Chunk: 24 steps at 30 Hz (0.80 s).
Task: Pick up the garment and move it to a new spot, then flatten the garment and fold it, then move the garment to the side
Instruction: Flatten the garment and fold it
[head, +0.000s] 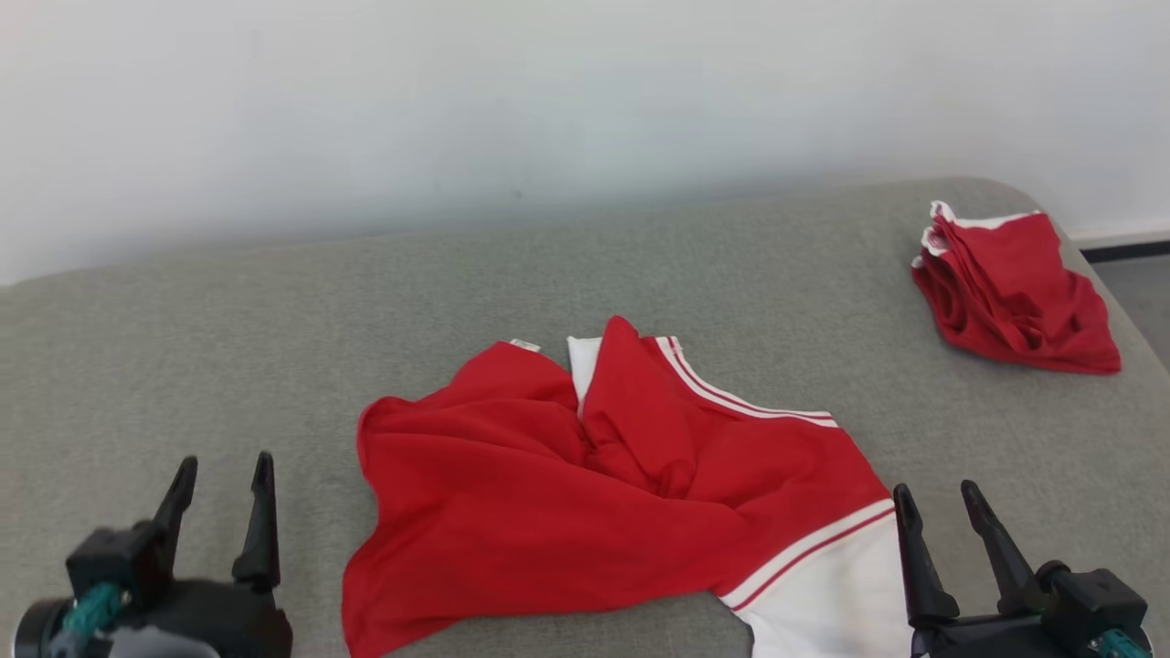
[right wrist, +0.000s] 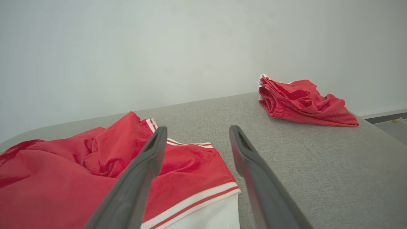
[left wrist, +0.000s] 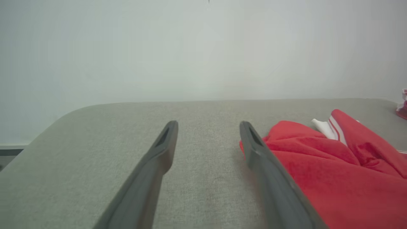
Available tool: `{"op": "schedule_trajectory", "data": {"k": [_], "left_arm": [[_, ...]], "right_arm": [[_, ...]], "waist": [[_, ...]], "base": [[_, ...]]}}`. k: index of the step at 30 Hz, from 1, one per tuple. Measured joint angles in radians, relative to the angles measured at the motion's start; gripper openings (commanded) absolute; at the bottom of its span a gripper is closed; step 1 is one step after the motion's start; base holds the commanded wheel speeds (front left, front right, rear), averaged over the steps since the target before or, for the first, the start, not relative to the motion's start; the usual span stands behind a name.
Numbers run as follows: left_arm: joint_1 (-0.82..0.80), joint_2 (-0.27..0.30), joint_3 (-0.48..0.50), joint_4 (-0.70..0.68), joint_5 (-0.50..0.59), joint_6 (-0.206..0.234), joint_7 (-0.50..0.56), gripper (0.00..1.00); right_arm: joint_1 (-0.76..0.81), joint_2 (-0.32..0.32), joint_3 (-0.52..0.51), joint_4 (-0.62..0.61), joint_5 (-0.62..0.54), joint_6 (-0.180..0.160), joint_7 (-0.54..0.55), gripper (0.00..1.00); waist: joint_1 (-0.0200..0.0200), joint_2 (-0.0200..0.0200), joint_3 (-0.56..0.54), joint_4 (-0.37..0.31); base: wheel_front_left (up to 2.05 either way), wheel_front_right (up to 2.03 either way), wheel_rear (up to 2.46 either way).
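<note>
A plain indoor room is shown; whether it is a bedroom or a bare test room cannot be settled. A broad surface covered in grey woven fabric, with rounded corners like a mattress or an upholstered bench, is set against a bare white wall. A dark skirting strip and a patch of grey floor are seen at the far right. Clothing is laid on the fabric: a crumpled red shirt with a white sleeve and a bunched red garment.
</note>
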Motion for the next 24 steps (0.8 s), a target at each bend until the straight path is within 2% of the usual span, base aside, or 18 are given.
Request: {"op": "schedule_trajectory", "data": {"k": [5, 12, 19, 24], "left_arm": [[0.132, -0.054, 0.059, -0.105, 0.043, 0.012, 0.000, 1.00], [0.235, -0.131, 0.120, -0.219, 0.119, 0.003, 0.000, 1.00], [0.310, -0.184, 0.170, -0.264, 0.178, -0.042, 0.000, 1.00], [0.325, -0.202, 0.196, -0.264, 0.202, -0.105, -0.001, 1.00]], "right_arm": [[0.007, -0.007, 0.007, -0.009, -0.005, 0.000, 0.000, 1.00], [0.032, -0.015, 0.016, -0.019, -0.005, 0.000, 0.000, 1.00], [0.051, -0.012, 0.033, -0.021, -0.005, 0.000, 0.000, 1.00], [0.056, -0.012, 0.038, -0.012, -0.002, 0.000, 0.000, 1.00]], "waist": [[-0.0001, 0.0000, -0.025, 0.030], [0.0000, 0.0000, -0.046, 0.058], [0.0000, 0.0000, -0.049, 0.060], [0.0001, 0.0000, -0.047, 0.060]], "base": [[0.00, 0.00, 0.00], [0.00, 0.00, 0.00], [0.00, 0.00, 0.00], [0.00, 0.00, 0.00]]}}
